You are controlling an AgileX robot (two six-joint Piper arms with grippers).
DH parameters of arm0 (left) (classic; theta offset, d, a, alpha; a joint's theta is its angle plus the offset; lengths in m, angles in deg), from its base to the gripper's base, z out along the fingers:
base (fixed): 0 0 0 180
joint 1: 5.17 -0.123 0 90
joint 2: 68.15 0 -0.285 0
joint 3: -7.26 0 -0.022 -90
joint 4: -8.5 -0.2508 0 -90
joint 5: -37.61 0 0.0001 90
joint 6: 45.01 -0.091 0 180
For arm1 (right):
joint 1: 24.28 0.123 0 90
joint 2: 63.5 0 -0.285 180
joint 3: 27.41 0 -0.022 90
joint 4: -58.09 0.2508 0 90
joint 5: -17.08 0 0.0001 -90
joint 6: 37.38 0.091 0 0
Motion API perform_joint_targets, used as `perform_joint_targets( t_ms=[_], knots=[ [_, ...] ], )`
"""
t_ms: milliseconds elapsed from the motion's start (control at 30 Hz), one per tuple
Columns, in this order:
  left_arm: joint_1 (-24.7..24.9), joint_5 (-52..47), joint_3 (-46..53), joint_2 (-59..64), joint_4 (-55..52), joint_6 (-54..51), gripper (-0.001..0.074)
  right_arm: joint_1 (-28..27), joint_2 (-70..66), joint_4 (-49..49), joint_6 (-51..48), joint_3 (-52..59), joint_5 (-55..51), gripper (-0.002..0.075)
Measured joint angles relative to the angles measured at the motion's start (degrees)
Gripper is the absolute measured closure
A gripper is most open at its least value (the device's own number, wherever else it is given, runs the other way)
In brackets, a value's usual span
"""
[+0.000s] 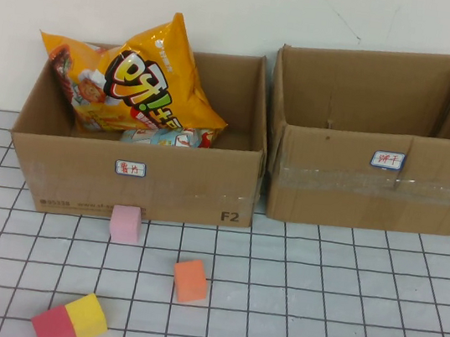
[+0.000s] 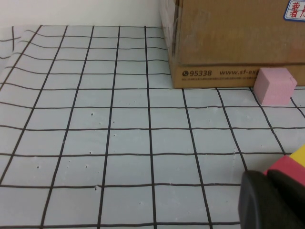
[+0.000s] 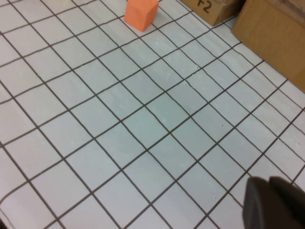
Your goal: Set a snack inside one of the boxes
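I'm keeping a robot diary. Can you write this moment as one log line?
chips: in left box | right box: looks empty | left gripper: near red-yellow block | right gripper: over table, holding nothing

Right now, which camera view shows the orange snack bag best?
The high view: the orange snack bag stands tilted inside the left box, fully visible. The left wrist view shows only that box's outer wall beside the left claw; the right wrist view, with the right claw, shows no bag.

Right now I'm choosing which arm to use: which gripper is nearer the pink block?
Left. The left gripper sits low over the table, the pink block close ahead by the box. The right gripper sees only the orange block.
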Motion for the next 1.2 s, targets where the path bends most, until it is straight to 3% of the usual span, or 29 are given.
perform_joint_targets(
  t_ms=[200, 333, 467, 767, 1200],
  knots=[
    [0.00, 0.00, 0.00, 0.00, 0.00, -0.12, 0.0736, -0.27, 0.95, -3.99, 3.56, 3.80, 9.71, 0.0727],
    [0.03, 0.00, 0.00, 0.00, 0.00, -0.40, 0.0736, -4.09, 5.13, -16.70, 21.30, 9.75, 20.47, 0.0727],
    [0.13, 0.00, 0.00, 0.00, -0.09, -0.40, 0.0736, -9.84, 11.85, -24.37, 33.39, 15.16, 21.73, 0.0727],
    [0.13, 0.00, -0.09, 0.00, -0.09, -0.40, 0.0736, -18.06, 17.83, -27.43, 36.60, 22.57, 19.12, 0.0727],
    [0.13, 0.00, -0.09, 0.00, -0.09, -0.40, 0.0736, -19.43, 17.92, -27.69, 39.82, 22.78, 20.24, 0.0727]
  ],
)
